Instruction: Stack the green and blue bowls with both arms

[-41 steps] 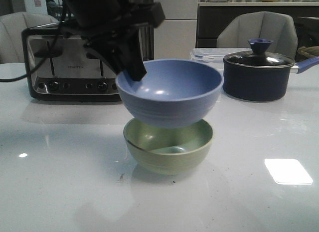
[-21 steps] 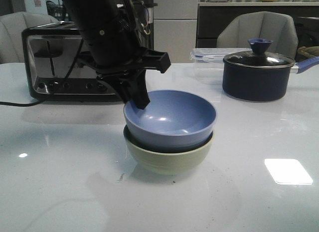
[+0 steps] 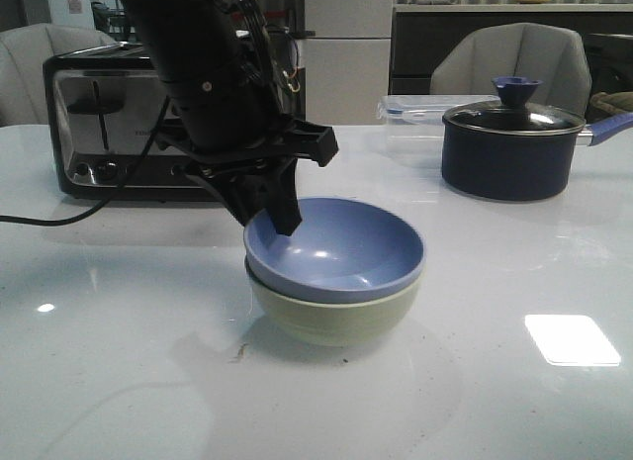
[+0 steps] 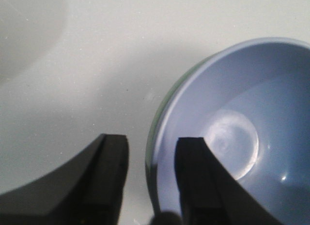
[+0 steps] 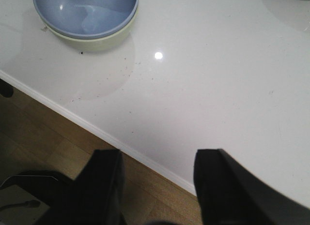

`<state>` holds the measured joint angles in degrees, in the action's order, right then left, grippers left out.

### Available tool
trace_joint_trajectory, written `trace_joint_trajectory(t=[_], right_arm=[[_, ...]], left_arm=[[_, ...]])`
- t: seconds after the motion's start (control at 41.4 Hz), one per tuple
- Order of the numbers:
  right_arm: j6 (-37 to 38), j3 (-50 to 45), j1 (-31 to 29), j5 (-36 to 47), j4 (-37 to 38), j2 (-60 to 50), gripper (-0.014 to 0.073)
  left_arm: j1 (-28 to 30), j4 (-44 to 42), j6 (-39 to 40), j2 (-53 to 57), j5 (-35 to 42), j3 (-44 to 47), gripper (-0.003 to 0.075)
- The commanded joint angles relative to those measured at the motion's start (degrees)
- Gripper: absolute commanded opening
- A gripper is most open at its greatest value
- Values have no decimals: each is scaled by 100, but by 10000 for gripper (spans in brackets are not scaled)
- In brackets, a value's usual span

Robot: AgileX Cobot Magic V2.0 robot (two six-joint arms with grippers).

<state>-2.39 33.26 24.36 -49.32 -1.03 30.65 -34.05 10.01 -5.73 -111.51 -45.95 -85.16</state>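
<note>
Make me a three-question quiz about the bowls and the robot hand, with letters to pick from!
1. Where is the blue bowl?
A. Beside the toaster
B. Nested inside the green bowl
C. Upside down on the table

2. What colour is the saucepan?
A. Dark blue
B. Red
C. Yellow

3. How is the left gripper?
A. Open, its fingers either side of the blue bowl's rim
B. Out of sight
C. Holding the saucepan lid

Answers: B, only the green rim and wall show beneath the blue one. A, its body and knob are navy. A, the left wrist view shows gaps beside the rim.
</note>
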Motion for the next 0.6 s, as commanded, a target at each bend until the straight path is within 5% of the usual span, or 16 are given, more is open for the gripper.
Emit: trace_joint_trajectory(t=[0.0, 0.579], right_arm=[[0, 166, -10, 325, 50, 4, 444], [0, 166, -10, 325, 50, 4, 444]], left_arm=[[-43, 59, 0, 333, 130, -184, 447], [-7, -306, 0, 2629, -98, 447, 444]])
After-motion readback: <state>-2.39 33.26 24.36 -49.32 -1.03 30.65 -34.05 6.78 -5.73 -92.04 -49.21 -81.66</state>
